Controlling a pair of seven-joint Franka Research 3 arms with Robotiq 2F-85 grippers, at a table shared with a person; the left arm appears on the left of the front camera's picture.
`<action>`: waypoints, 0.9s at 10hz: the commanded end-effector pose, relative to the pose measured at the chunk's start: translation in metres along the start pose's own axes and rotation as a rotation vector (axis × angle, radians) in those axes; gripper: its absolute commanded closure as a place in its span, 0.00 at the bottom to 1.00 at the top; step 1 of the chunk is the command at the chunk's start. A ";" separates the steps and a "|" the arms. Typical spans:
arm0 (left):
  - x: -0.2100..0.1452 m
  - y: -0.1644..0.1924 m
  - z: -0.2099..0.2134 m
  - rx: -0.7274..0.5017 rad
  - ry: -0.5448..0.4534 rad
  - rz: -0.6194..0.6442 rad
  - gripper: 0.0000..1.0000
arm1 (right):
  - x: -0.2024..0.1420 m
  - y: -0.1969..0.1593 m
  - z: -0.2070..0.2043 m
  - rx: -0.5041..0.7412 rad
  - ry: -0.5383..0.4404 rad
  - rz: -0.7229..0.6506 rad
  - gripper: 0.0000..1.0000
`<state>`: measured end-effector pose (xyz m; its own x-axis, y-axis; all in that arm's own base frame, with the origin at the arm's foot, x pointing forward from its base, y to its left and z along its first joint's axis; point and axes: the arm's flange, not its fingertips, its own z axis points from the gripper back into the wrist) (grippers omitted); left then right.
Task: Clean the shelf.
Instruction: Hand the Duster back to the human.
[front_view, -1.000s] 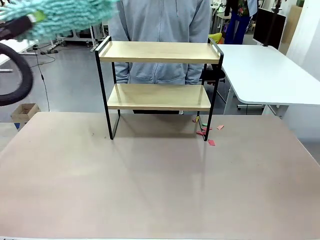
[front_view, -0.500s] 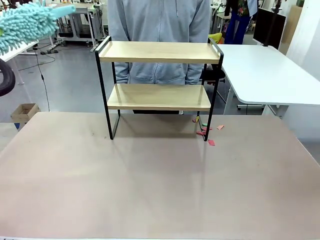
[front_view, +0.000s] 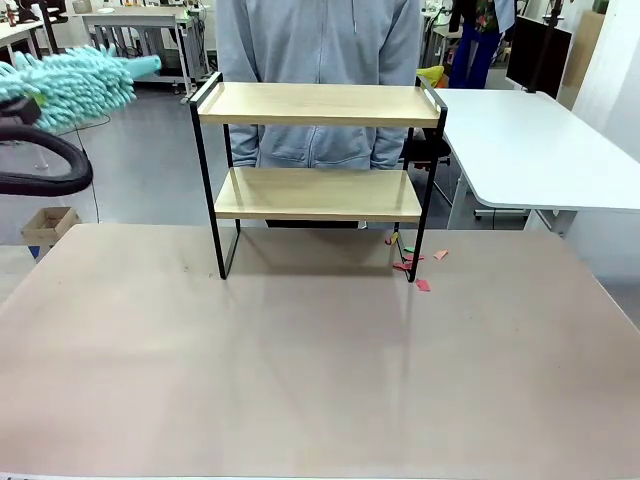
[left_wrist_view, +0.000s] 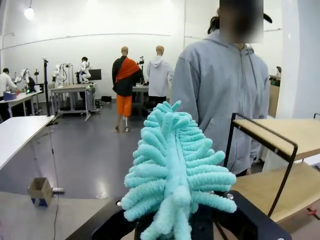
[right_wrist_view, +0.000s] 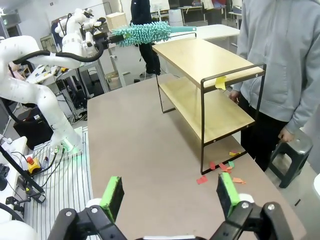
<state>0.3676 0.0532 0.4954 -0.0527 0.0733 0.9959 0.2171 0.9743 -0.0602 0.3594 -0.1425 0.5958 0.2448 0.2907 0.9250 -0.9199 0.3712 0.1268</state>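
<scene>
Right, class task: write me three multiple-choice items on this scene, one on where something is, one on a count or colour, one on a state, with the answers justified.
1. Where do the coloured paper scraps lie?
A. On the shelf's top board
B. On the table by the shelf's foot
C. On the lower board

2. How many wooden boards has the shelf?
A. Two
B. Three
C. Four

3. In what state is the right end effector?
A. Shut on a cloth
B. Shut on the duster
C. Open, holding nothing

Answers: 1 B, the scraps lie on the table beside the foot of the shelf. 2 A, two boards sit in the black frame. 3 C, the right end effector has its green pads wide apart; the turquoise duster is in the left end effector.
</scene>
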 end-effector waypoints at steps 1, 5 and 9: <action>-0.059 -0.036 0.008 0.033 -0.012 -0.046 0.83 | 0.001 0.001 0.002 0.004 -0.010 0.015 0.00; -0.110 -0.057 0.019 0.013 0.018 0.027 0.83 | 0.001 0.001 0.002 0.004 -0.010 0.015 0.00; -0.034 0.010 -0.008 0.004 0.078 0.031 0.83 | 0.001 0.001 0.002 0.004 -0.010 0.015 0.00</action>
<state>0.3797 0.0630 0.4585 0.0376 0.0967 0.9946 0.2052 0.9734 -0.1024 0.3593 -0.1426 0.5958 0.2450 0.2907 0.9249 -0.9198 0.3714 0.1269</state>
